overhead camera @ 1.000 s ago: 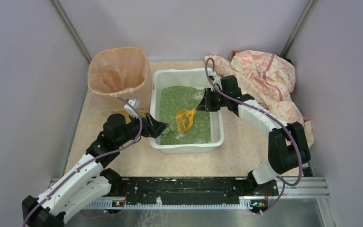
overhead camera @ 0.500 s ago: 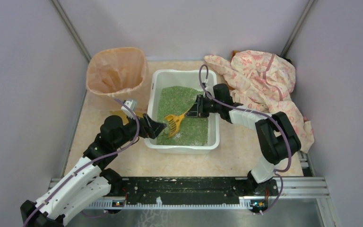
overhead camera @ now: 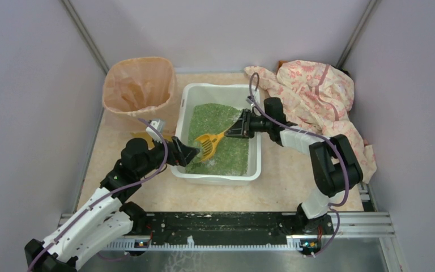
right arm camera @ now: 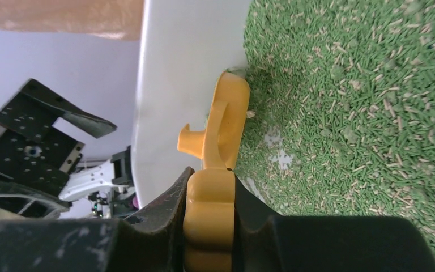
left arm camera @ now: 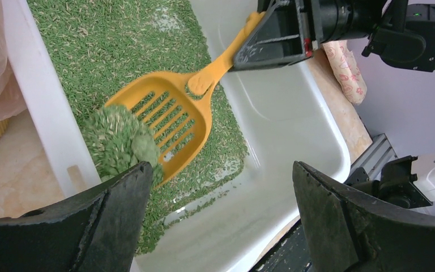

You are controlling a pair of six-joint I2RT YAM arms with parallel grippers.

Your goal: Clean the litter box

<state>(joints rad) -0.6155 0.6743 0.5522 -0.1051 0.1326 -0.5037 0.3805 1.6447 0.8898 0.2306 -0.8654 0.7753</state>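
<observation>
**Scoop handle swallowed, box cropped**

Over the litter box [left arm camera: 39, 107], the scoop's [left arm camera: 195, 90] handle end is hidden between the right gripper's [right arm camera: 210, 182] fingers. One end of the box runs off the left wrist view's top edge. Part of its wall hides behind the left gripper [left arm camera: 221, 170].

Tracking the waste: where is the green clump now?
In the left wrist view, the clump sits on the orange scoop's tip, beside the litter box's left wall.

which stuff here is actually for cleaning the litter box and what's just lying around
For the job:
- litter box
- orange scoop carrying a green clump, gripped by the right tool
- peach-lined bin
- left tool, open at the box's left wall

Lying about:
- flowered cloth, back right
</observation>
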